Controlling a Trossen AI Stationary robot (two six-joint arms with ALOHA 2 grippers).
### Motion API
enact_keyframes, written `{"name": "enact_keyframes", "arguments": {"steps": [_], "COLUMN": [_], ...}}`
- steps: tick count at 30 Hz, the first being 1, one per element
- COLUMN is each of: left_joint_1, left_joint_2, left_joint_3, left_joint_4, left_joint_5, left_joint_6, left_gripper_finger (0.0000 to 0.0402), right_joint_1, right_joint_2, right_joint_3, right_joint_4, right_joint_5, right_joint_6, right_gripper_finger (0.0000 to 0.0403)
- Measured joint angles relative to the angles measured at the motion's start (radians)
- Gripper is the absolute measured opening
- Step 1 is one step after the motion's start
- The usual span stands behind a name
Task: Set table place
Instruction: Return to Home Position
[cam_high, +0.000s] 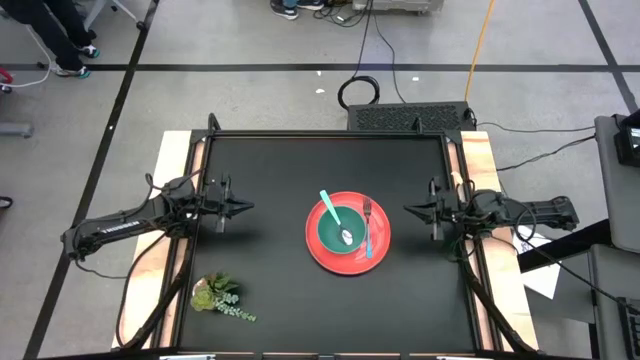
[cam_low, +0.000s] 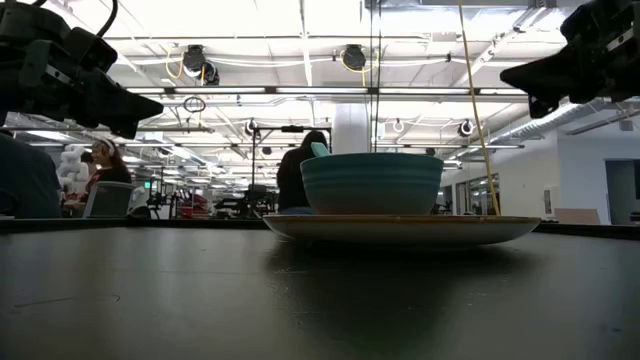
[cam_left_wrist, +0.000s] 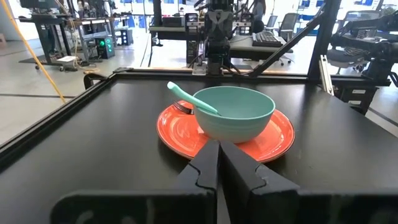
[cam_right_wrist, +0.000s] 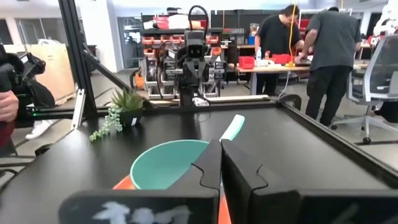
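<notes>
A round red plate (cam_high: 347, 236) lies near the middle of the black table (cam_high: 280, 170). A teal-green bowl (cam_high: 340, 229) stands on it, and a teal-handled spoon (cam_high: 331, 209) rests inside the bowl with its handle over the rim. A blue-handled fork (cam_high: 369, 228) lies on the plate beside the bowl. My left gripper (cam_high: 247, 208) hovers shut left of the plate. My right gripper (cam_high: 409, 209) hovers shut right of it. Both are above the table and touch nothing. The left wrist view shows the bowl (cam_left_wrist: 233, 112) and plate (cam_left_wrist: 180, 129); the right wrist view shows the bowl (cam_right_wrist: 166, 164).
A leafy green plant sprig (cam_high: 220, 296) lies near the table's near left corner. Pale wooden strips (cam_high: 170, 190) run along the left and right sides. People (cam_right_wrist: 329, 56) stand and sit in the room beyond the table.
</notes>
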Motion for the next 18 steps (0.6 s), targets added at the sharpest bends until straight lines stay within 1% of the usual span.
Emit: {"name": "enact_keyframes", "arguments": {"steps": [5,12,18], "left_joint_1": [0.000,0.000,0.000], "left_joint_2": [0.000,0.000,0.000], "left_joint_3": [0.000,0.000,0.000], "left_joint_4": [-0.007,-0.008,-0.008], "left_joint_5": [0.000,0.000,-0.005], "left_joint_6": [0.004,0.002,-0.005], "left_gripper_finger": [0.0003,0.0022,0.0015], "right_joint_1": [0.000,0.000,0.000], "right_joint_2": [0.000,0.000,0.000], "right_joint_3": [-0.013,-0.013,-0.013], "right_joint_4": [0.006,0.047,0.047], "right_joint_5": [0.001,0.001,0.002], "right_joint_6": [0.005,-0.017,-0.074], "right_gripper_finger": [0.0000,0.0000,0.0000]}}
